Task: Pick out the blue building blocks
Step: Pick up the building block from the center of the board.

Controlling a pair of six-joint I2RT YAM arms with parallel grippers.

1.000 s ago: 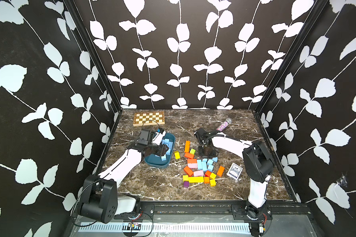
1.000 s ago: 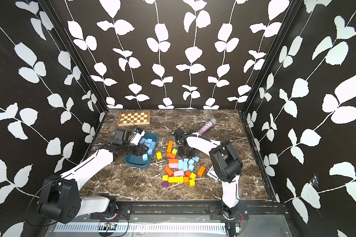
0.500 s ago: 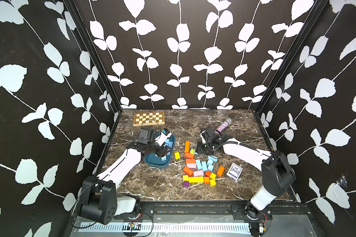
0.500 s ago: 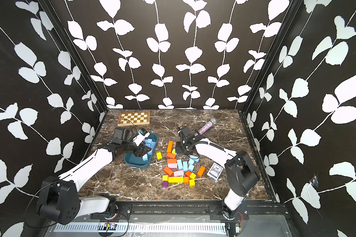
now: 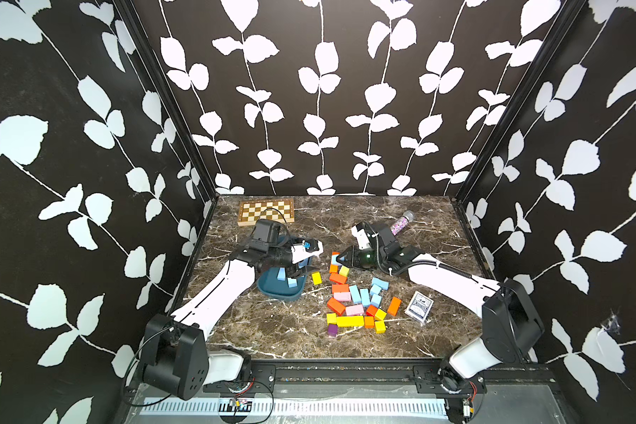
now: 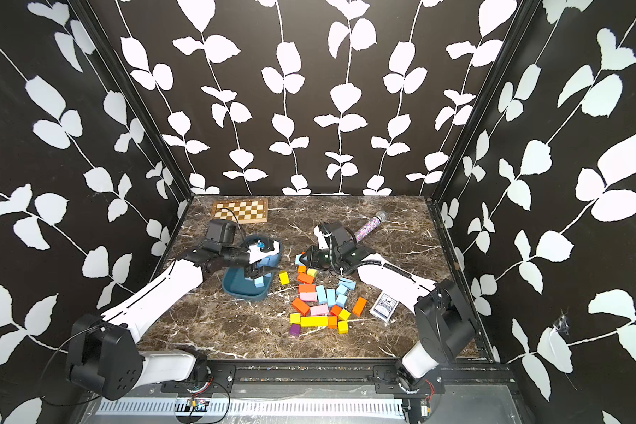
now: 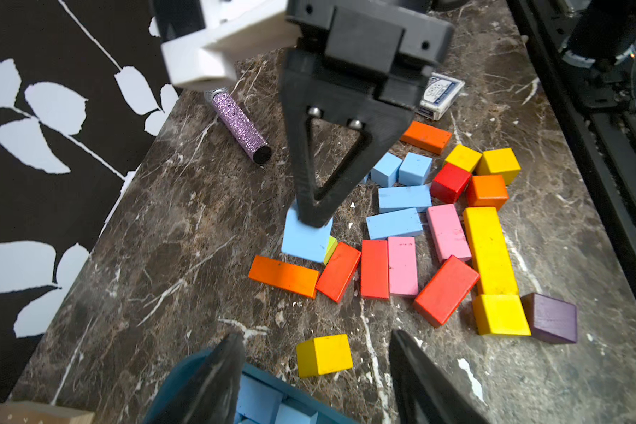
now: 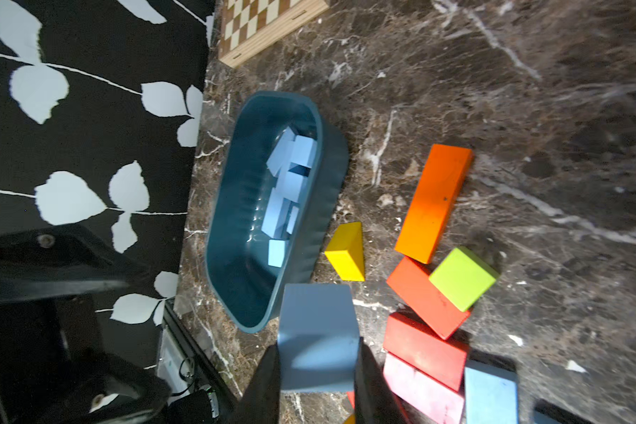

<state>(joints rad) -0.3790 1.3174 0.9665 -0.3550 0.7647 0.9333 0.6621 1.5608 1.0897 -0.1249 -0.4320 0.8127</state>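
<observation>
My right gripper [image 8: 316, 348] is shut on a light blue block [image 8: 316, 337], held at the pile's far left edge, between the pile and the teal tray [image 5: 272, 292]; the left wrist view shows this block [image 7: 305, 238] pinched at the fingertips. Several blue blocks [image 5: 364, 296] lie in the mixed pile [image 7: 404, 198]. More blue blocks [image 8: 287, 183] rest inside the tray [image 8: 235, 205]. My left gripper [image 7: 315, 334] hangs open over the tray's pile-side rim, with nothing between its fingers.
Orange, red, pink, yellow and purple blocks [image 5: 349, 321] are mixed with the blue ones. A lone yellow cube [image 5: 316, 278] sits between tray and pile. A chessboard [image 5: 266, 212] lies at the back left, a glittery purple tube [image 5: 401, 223] at the back right, and a card deck [image 5: 419, 306] right of the pile.
My right gripper has carried the blue block left from above the pile toward the tray. The left gripper's jaws have widened a little above the tray.
</observation>
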